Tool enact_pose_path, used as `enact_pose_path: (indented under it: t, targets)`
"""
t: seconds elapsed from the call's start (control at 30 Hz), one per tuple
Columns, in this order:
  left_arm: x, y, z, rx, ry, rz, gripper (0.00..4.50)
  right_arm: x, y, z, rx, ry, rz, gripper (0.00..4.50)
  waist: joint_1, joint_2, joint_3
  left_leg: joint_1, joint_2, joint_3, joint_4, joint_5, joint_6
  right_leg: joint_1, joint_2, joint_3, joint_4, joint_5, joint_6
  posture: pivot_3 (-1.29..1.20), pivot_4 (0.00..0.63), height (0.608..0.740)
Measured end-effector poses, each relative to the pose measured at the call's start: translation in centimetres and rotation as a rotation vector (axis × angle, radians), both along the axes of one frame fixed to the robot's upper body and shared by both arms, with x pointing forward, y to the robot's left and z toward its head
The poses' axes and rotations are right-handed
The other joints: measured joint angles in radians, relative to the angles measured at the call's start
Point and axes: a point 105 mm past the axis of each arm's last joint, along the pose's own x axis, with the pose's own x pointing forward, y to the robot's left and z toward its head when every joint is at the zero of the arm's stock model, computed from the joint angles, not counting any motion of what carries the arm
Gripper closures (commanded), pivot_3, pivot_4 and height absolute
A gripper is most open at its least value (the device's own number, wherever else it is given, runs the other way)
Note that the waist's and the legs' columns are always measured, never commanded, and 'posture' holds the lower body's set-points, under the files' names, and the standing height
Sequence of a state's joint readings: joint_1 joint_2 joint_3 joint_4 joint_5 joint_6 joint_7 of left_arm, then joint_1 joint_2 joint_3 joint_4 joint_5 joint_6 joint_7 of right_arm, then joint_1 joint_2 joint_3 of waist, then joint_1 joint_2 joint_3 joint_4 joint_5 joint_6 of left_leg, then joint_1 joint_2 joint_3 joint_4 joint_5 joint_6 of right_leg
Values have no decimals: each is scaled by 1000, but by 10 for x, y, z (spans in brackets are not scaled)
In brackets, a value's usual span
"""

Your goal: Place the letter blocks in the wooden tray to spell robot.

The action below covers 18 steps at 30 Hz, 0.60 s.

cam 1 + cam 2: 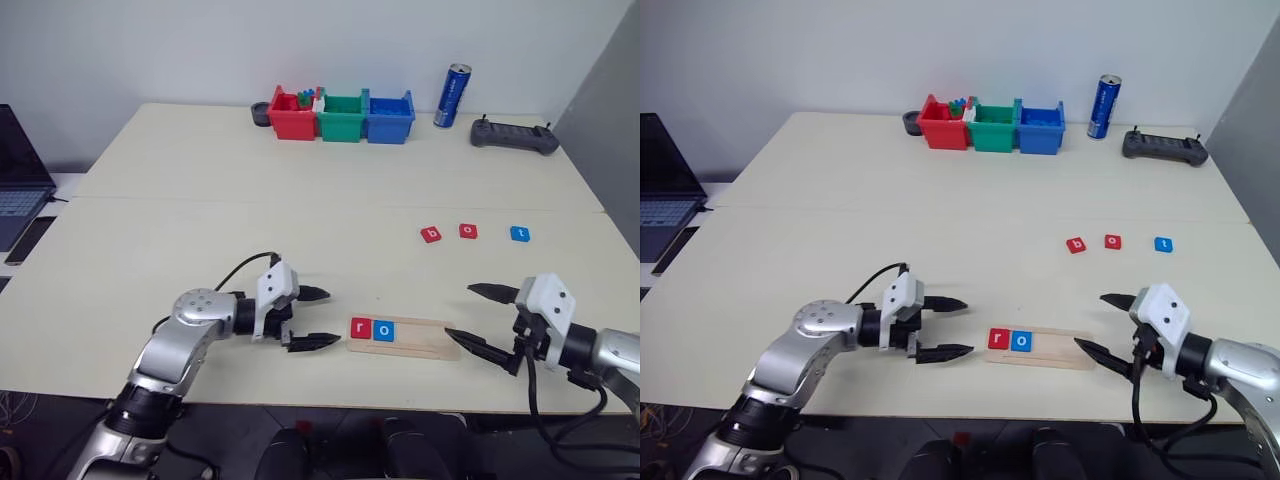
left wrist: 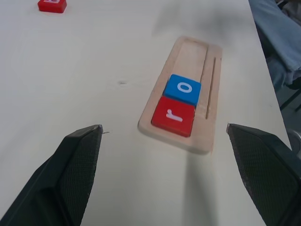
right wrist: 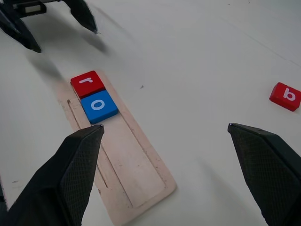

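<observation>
Pale tabletop (image 1: 200, 230), white wall behind; red, green and blue bins, a blue can and a black controller at the far edge.

Wooden tray (image 1: 415, 338): flat on the near edge, between the two grippers. Red "r" block (image 1: 361, 327) and blue "o" block (image 1: 384, 330) seated side by side, touching, at the end nearest the left gripper (image 1: 310, 318); remaining slot bare.

Left gripper: released, fingers spread, empty, just beside the filled end.

Right gripper (image 1: 482, 318): released, fingers wide, empty, at the tray's bare end.

Loose blocks: red "b" (image 1: 431, 235), red "o" (image 1: 468, 231), blue "t" (image 1: 519, 234), in a row well beyond the right gripper.

Step in hand, judged: fetch "b" next. Advice: approach from above with the right gripper, straddle "b" squarely, avoid nudging the red "o" beside it, keep letter orientation matching "r" and "o", lower flat against the blue "o".
</observation>
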<state>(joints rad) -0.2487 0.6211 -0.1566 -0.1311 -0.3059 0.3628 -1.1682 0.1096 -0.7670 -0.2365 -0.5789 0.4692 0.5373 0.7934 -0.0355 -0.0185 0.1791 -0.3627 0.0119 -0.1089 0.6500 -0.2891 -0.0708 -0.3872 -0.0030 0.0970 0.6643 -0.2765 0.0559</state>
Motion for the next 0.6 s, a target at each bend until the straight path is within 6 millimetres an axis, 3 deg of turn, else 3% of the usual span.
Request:
enact_pose_path:
  t: [0.2, 0.6]
  targets:
    - [-7, 9, -5, 15, 8, -8, 29, 57, -5, -2, 21, -79, -231, 0, -1, 0, 1, -1, 0, 0, 0, 0, 0, -1, 0, 0, 0, 0, 0, 0, 150, 740]
    - [-11, 6, 6, -25, -28, -47, 29, 123, 14, -16, 49, -66, -395, 0, -3, 1, 1, -1, 0, 0, -3, 0, 0, -3, -1, 0, 1, 0, -1, 0, 150, 740]
